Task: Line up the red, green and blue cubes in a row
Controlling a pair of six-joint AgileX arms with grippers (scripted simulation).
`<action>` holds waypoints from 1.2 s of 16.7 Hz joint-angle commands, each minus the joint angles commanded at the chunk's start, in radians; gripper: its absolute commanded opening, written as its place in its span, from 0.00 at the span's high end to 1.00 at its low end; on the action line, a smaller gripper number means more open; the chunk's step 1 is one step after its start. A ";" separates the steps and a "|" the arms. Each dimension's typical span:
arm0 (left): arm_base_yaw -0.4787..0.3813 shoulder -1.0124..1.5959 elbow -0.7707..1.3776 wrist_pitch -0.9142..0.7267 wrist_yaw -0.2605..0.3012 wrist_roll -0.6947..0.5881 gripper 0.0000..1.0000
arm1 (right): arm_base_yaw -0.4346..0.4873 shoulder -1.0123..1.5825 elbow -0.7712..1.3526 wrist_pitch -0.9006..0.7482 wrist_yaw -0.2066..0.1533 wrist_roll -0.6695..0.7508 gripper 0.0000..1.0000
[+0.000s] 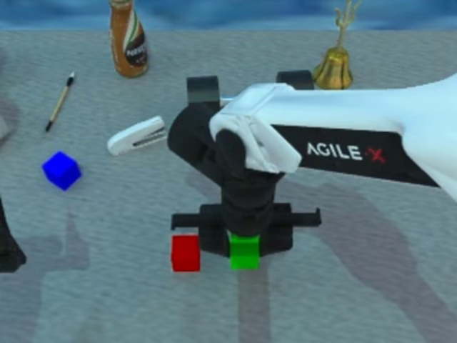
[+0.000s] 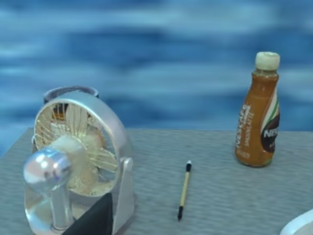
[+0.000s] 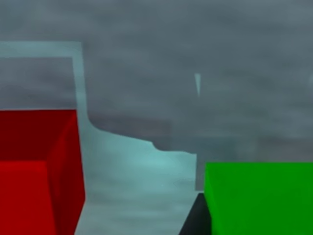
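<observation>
two cubes, red cube (image 1: 186,254) and green cube (image 1: 244,253), sit beside each other under right gripper (image 1: 245,239).

Can see the right gripper's fingertips (image 1: 245,246) from above, below the white and black arm, clamped on the glossy bright green cube (image 1: 244,253). Both that and the glossy bright red cube (image 3: 34,171) cropped by the right wrist view's edges. Left arm barely peeking in at the top view's left edge, gripper mostly out of shot.
</observation>
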 joint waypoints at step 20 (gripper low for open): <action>0.000 0.000 0.000 0.000 0.000 0.000 0.00 | 0.000 0.000 0.000 0.000 0.000 0.000 0.00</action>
